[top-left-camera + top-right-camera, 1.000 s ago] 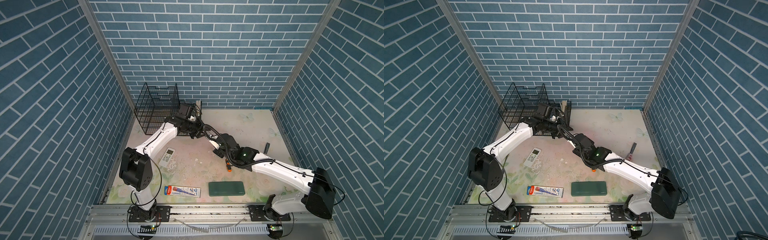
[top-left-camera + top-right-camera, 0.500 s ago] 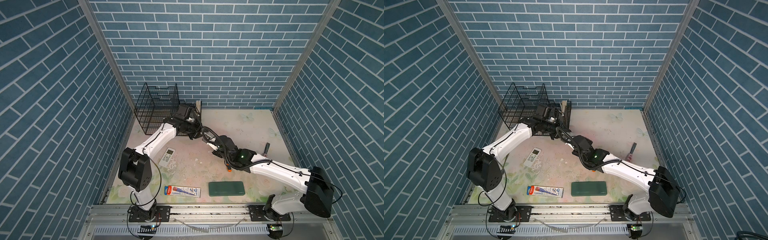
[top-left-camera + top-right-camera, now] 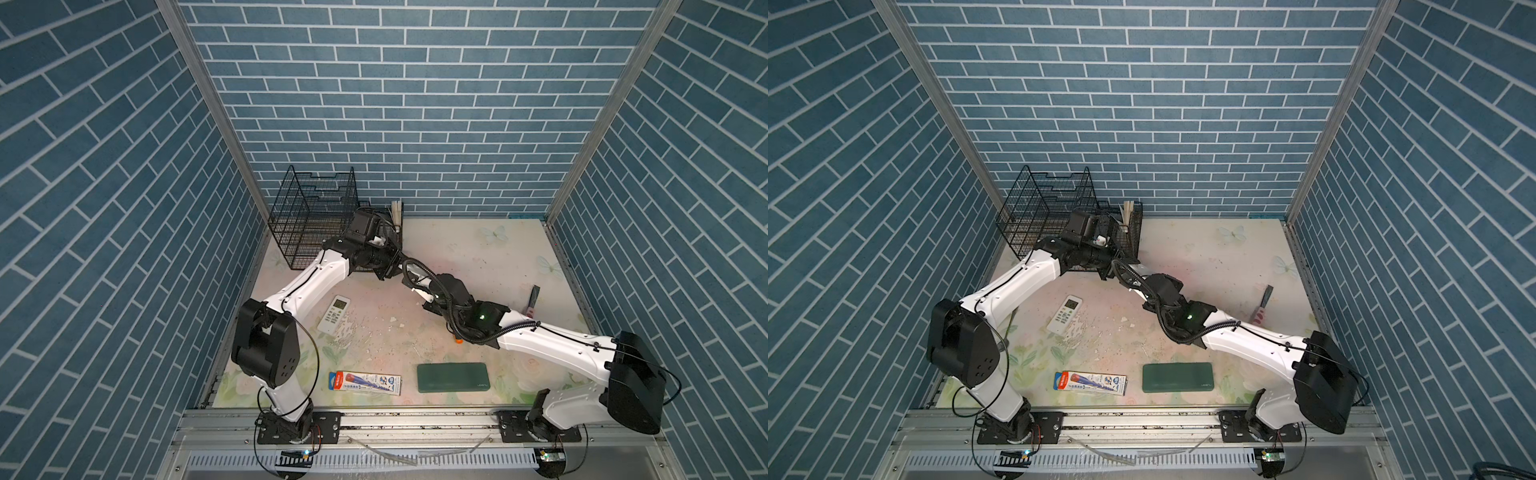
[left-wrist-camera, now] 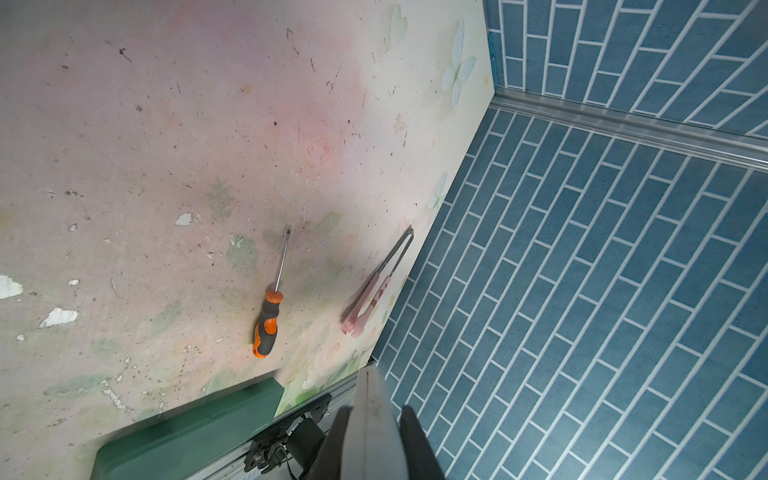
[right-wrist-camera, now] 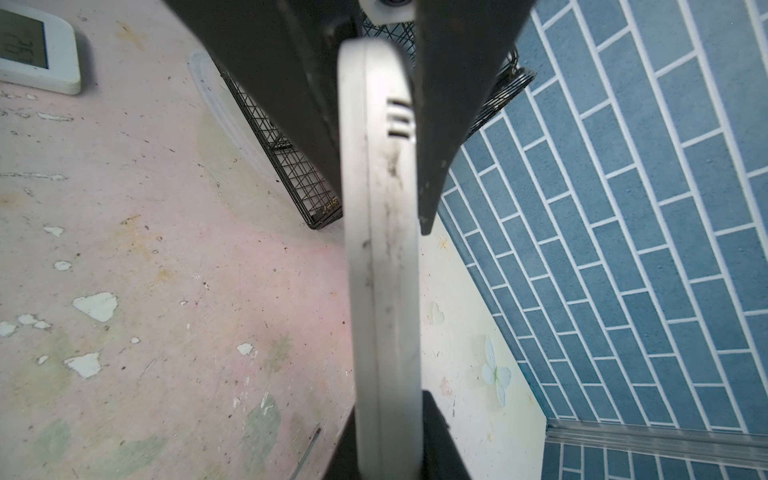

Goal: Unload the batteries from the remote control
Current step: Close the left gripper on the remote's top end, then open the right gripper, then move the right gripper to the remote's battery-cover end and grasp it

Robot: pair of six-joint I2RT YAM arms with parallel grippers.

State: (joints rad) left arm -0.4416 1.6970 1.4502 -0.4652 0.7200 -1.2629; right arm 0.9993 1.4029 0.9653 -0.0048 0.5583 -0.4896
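White-grey plastic fills the middle of the right wrist view: the remote control (image 5: 382, 249), seen edge-on with a small ribbed patch on one face. It is off the bench (image 3: 478, 257), held in the air between both arms near the wire basket (image 3: 311, 220). The left hand (image 5: 380, 208) is clamped on one end, its dark fingers (image 5: 449, 124) pressed against both faces. The right hand (image 5: 388, 436) grips the opposite end, its fingers (image 5: 434, 440) snug on either side. No battery shows in any view; the compartment is turned away from the cameras.

A second remote with a display (image 3: 334, 313) lies flat on the bench, well apart from the hands. The orange-and-black screwdriver (image 4: 266, 320) lies beside a pink-handled tool (image 4: 370, 299). Near the front edge sit a toothpaste box (image 3: 365, 382) and a dark green case (image 3: 453, 377).
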